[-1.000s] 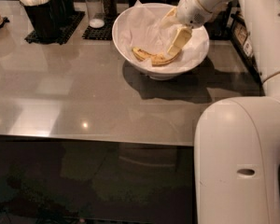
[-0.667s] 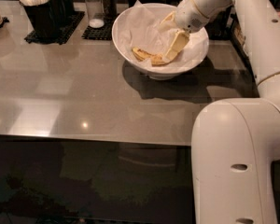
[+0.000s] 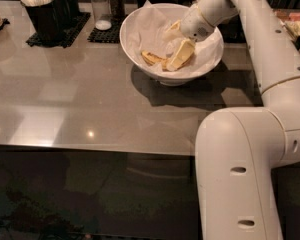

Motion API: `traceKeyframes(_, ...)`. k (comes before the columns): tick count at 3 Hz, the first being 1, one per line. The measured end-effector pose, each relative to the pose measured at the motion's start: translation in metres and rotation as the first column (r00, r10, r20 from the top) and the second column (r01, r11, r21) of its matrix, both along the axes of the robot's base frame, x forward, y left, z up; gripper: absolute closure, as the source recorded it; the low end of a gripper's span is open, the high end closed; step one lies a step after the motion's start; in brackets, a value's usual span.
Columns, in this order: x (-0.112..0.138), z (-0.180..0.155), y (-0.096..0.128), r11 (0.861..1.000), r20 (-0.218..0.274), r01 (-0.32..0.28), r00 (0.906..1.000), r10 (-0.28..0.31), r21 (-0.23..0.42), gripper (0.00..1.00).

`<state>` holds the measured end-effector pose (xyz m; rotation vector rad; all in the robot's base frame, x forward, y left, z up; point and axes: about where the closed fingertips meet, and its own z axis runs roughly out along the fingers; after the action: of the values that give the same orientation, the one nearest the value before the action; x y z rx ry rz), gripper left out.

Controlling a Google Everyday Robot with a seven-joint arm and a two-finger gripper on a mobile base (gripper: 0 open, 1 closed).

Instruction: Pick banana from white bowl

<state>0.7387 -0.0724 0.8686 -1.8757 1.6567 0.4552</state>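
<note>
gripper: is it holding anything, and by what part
It is holding nothing. The gripper is down in the bowl, at the right end of the banana; it is part open there.

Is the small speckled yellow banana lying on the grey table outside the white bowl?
No, the small yellow banana lies inside the round white bowl, with the gripper in there beside it.
</note>
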Motion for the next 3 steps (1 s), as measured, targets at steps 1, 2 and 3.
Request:
traceKeyframes(1, -0.001, -0.018, 0.012, 1.000, -0.048, -0.028, 0.9984, 0.029, 0.012, 0.24)
traceKeyframes(2, 0.000, -0.029, 0.025, 0.998, -0.075, -0.052, 0.9957, 0.054, 0.024, 0.43)
traceKeyframes(3, 0.000, -0.028, 0.033, 0.997, -0.072, -0.071, 0.9947, 0.073, 0.030, 0.66)
